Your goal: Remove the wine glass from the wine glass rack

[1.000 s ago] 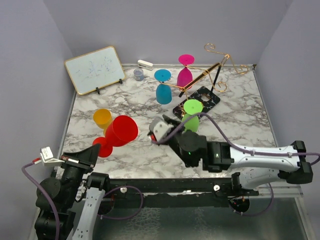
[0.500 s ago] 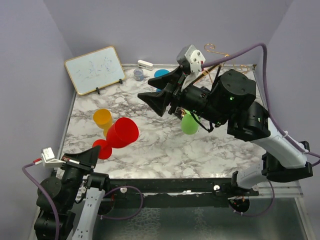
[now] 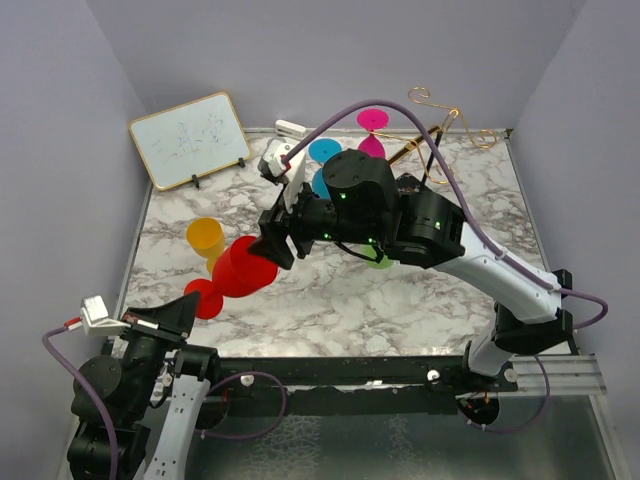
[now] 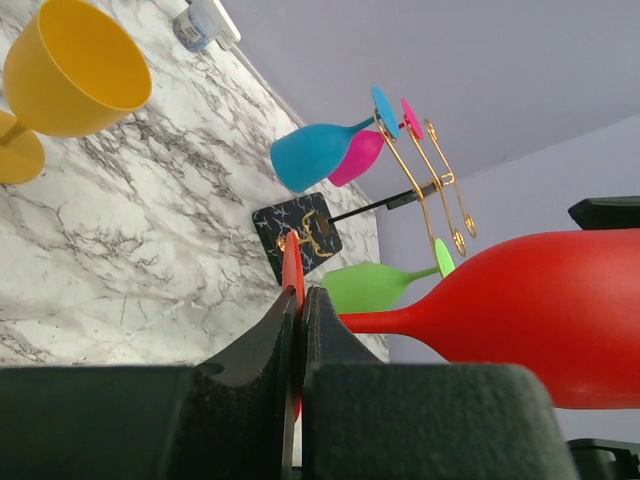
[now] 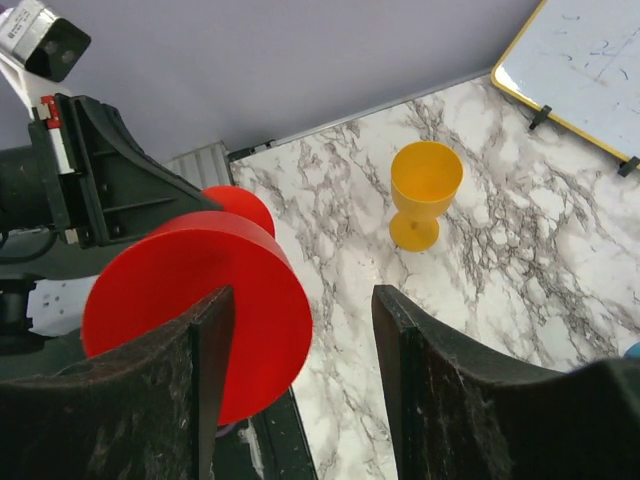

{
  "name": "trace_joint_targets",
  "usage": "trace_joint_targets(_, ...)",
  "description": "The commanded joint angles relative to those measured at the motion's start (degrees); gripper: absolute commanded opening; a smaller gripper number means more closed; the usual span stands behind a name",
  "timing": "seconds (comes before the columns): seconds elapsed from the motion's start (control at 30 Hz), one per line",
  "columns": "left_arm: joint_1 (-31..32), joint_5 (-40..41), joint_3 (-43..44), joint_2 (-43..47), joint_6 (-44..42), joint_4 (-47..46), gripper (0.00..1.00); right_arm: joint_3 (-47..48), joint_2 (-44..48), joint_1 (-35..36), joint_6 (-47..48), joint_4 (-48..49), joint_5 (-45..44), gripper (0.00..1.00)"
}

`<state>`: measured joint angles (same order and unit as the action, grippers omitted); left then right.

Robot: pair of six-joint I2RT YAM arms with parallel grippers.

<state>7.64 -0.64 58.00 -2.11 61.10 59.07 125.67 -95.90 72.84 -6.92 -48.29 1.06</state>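
Observation:
My left gripper (image 3: 192, 306) is shut on the foot (image 4: 291, 262) of a red wine glass (image 3: 243, 264) and holds it tilted above the table's near left, as the left wrist view (image 4: 298, 296) shows. My right gripper (image 3: 272, 241) is open at the red glass's bowl (image 5: 195, 300). In the right wrist view (image 5: 300, 335) the rim's near edge lies between the fingers. The gold wire rack (image 3: 442, 122) stands at the back right, its black base (image 4: 300, 235) hidden under my right arm from above. Blue (image 4: 312, 155), pink (image 4: 356, 155) and green (image 4: 375, 285) glasses hang on it.
A yellow glass (image 3: 205, 238) stands upright on the marble table (image 3: 350, 305) at left. A whiteboard (image 3: 190, 138) leans at the back left. A small grey jar (image 4: 195, 25) and a white object (image 3: 290, 128) sit at the back edge. Purple walls close three sides.
My right arm has swung from low over the table, up by the rack, then left and down to the red glass's bowl. The left arm and red glass stayed put.

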Motion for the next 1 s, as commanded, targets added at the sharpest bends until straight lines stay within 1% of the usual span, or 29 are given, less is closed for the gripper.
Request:
trace_joint_targets(0.0,0.01,-0.33,1.57,-0.53,-0.25,0.41,0.0,-0.98,0.93,-1.62,-0.59,-0.72,4.31,0.57)
trace_joint_targets(0.17,0.01,-0.26,1.56,-0.44,-0.31,0.46,0.0,-2.94,0.62,-2.58,-0.46,-0.11,6.39,0.56)
trace_joint_targets(0.23,0.01,-0.3,1.43,-0.44,-0.26,0.33,0.0,-3.41,0.1,-2.78,-0.4,0.12,8.06,0.54)
trace_joint_targets(0.27,0.01,-0.28,1.29,-0.46,-0.32,0.27,0.0,-3.61,-0.13,-2.81,-0.3,0.28,9.09,0.51)
trace_joint_targets(0.33,0.01,-0.24,0.96,-0.45,-0.33,0.26,0.0,-3.67,-0.9,-2.83,0.16,0.31,11.01,0.41)
trace_joint_targets(0.4,0.01,-0.15,0.58,-0.32,-0.37,0.32,0.0,-3.32,-1.8,-2.87,0.63,0.04,12.1,0.21)
trace_joint_targets(0.43,0.01,-0.09,0.42,-0.39,-0.35,0.39,0.0,-3.06,-2.1,-2.88,0.87,-0.11,12.27,0.13)
trace_joint_targets(0.47,0.01,-0.03,0.22,-0.37,-0.51,0.58,0.0,-2.98,-2.3,-2.88,1.05,-0.14,12.09,0.08)
trace_joint_targets(0.5,0.01,0.26,0.09,-0.43,-0.68,0.85,0.0,-2.96,-2.47,-2.88,1.11,-0.18,11.62,0.05)
trace_joint_targets(0.53,0.01,0.66,0.06,-0.67,-0.83,1.32,0.03,-2.97,-2.53,-2.88,1.19,-0.16,10.89,0.03)
trace_joint_targets(0.57,0.02,1.17,0.02,-0.94,-1.21,2.05,0.1,-2.97,-2.54,-2.88,1.2,-0.12,10.02,0.01)
trace_joint_targets(0.7,0.01,4.96,0.19,-2.82,-3.41,6.33,0.45,-3.26,-2.17,-2.96,1.22,0.28,7.15,0.01)
trace_joint_targets(0.73,0.01,5.98,0.24,-3.24,-3.75,7.26,0.52,-3.42,-1.93,-3.01,1.26,0.36,6.33,0.01)
trace_joint_targets(0.83,0.01,9.69,0.13,-4.14,-4.1,9.94,0.62,-4.26,-0.83,-3.18,1.2,0.86,2.58,0.01)
trace_joint_targets(0.87,0.02,10.97,0.1,-4.39,-4.0,10.81,0.64,-4.67,-0.51,-3.29,1.2,1.1,1.17,0.01)
trace_joint_targets(0.97,0.03,14.06,0.1,-5.8,-4.06,12.52,0.66,-5.82,-0.33,-3.82,1.41,1.3,-3.72,0.01)
